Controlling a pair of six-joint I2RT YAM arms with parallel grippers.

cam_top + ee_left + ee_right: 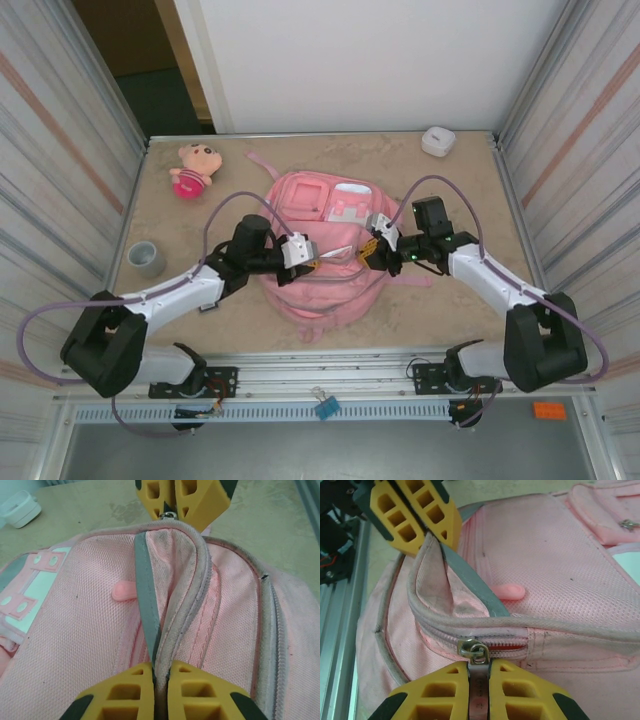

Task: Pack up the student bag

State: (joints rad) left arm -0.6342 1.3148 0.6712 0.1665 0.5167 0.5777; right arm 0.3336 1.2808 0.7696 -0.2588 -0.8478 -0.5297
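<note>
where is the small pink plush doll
In the top view the small pink plush doll lies in the far left corner of the table, left of the large pink fabric backpack.

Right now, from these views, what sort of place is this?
Most likely a robot test cell in a lab, not a home: a table boxed in by ribbed panel walls, an aluminium mounting rail at its near edge, and props such as a student bag.
</note>
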